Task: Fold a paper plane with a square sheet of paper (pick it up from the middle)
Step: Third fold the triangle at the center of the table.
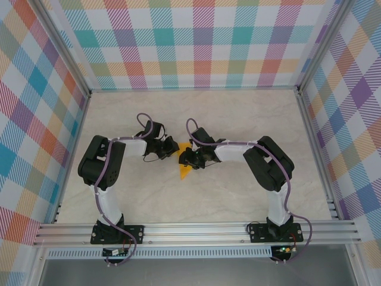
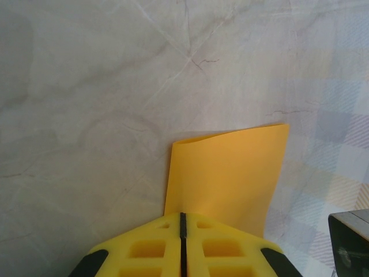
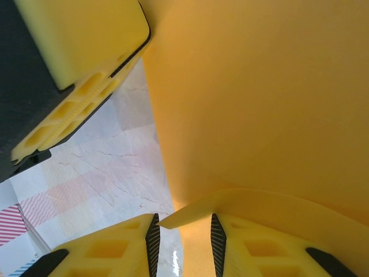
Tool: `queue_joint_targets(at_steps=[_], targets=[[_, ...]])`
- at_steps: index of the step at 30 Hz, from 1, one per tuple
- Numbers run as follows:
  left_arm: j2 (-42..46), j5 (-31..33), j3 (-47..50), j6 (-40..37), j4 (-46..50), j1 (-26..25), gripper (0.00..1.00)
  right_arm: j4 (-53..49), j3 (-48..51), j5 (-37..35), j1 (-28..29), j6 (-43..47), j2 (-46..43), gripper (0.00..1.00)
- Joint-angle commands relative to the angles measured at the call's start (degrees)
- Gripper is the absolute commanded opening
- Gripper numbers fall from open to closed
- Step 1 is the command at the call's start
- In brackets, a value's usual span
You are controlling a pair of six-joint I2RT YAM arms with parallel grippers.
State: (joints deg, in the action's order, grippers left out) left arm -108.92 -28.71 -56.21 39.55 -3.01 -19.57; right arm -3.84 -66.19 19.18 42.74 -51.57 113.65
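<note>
**Left gripper (image 2: 183,218) clamped on the paper (image 2: 230,173)**

Its pads press together on the paper, which juts forward from them as a flat, slightly curled panel. The right gripper (image 3: 183,224) sits just right of the left gripper, jaws narrowly parted, with a curled paper edge lying in the gap. Below the left gripper lies the marbled table (image 2: 86,86).

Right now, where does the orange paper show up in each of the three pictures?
Top view: the orange paper sits near the centre of the table, where the two arms meet.
Left wrist view: lower middle, sticking out past the closed left fingers.
Right wrist view: across the right and upper part, with a curled edge above the right fingers.
Shared landmark: the pale marbled table appears in all three.
</note>
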Motion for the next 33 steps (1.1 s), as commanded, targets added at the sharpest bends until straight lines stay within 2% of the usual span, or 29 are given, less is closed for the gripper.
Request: queue_joint_targets(at_steps=[1,8,24,33], targets=[[-1.6,0.0,-0.5,-1.0,2.4,-1.1,0.09,0.9,0.6,0.3,-0.3,1.7,-0.2,0.32],[-1.8,0.0,-0.3,-1.0,2.5,-1.2,0.09,1.5,0.5,0.4,-0.4,2.0,0.2,0.33],[-2.0,-0.2,-0.2,-1.0,2.6,-1.3,0.09,1.9,0.0,0.9,-0.8,3.1,1.4,0.25],[-1.1,-0.8,-0.5,-1.1,3.0,-1.3,0.09,1.6,-0.7,1.6,-0.8,3.1,2.8,0.11]])
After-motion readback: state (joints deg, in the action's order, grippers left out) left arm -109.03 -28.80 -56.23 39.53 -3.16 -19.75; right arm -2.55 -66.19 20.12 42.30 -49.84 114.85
